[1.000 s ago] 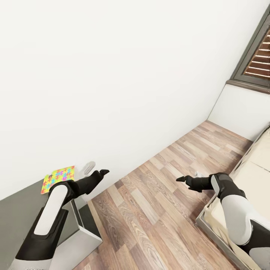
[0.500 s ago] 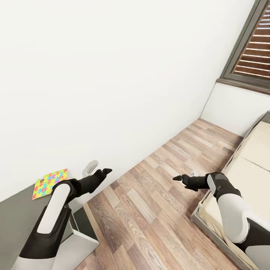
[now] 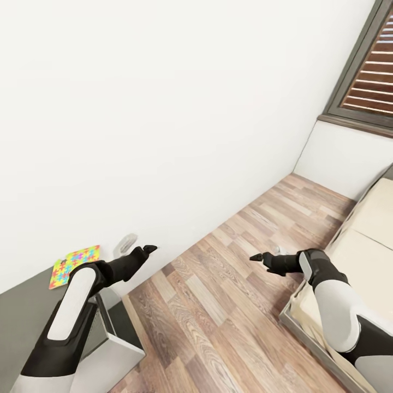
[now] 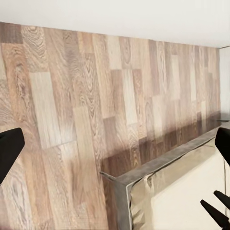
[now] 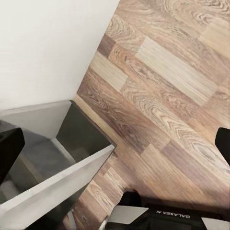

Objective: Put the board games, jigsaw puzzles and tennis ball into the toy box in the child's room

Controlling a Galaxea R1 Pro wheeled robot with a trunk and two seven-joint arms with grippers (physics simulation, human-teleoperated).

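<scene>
Bedroom: bed (image 3: 371, 240), plank floor (image 3: 229, 295)

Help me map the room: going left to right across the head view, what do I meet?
Table → jigsaw puzzle → left gripper → floor → right gripper → bed.

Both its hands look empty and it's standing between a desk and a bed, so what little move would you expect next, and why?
Probably a turn of the body toward the table. Both the left gripper and the right gripper hang open over the wood floor, holding nothing. The jigsaw puzzles lie on the table behind the left arm, and no toy on the bed shows yet.
</scene>
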